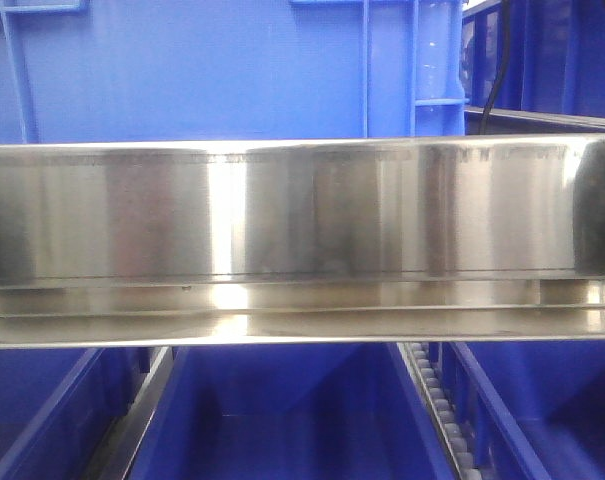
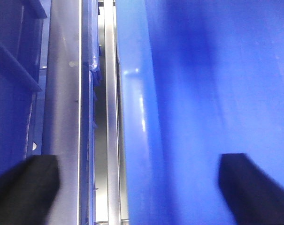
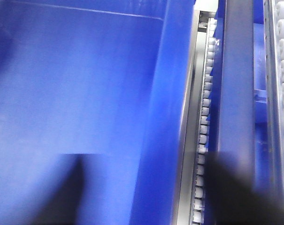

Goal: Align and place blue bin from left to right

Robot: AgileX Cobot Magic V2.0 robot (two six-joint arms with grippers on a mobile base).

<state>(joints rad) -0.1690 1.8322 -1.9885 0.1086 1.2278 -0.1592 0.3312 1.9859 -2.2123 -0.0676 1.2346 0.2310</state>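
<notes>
Blue bin (image 1: 282, 430): large rectangular bright-blue plastic crate, smooth inside, with a thick rim. Sits above and behind a broad polished stainless-steel crossbeam (image 1: 302, 215). Bounded on its left by a slim steel rail (image 1: 132, 415) and on its right by a track of small white rollers (image 1: 434, 400). Flanked by neighbouring blue crates (image 1: 22, 420) in the lanes on either side, with blue crates (image 1: 182, 70) standing below the beam.

Left gripper (image 2: 137, 187): spread wide, with black fingers (image 2: 24, 185) astride the bin's left wall (image 2: 132, 117). One finger outside, over the grey steel rail. The other inside, over the bin's inner surface. Clamped on nothing, and well clear of the wall on both sides.

Right gripper (image 3: 153, 187): also parted, with dark blurred fingers (image 3: 69, 187) straddling the bin's right wall (image 3: 156, 117). One finger inside the bin, the other outside, over the roller track and the rim of the crate beyond. No contact with the wall to be seen, though too blurred at the tips to be sure.
</notes>
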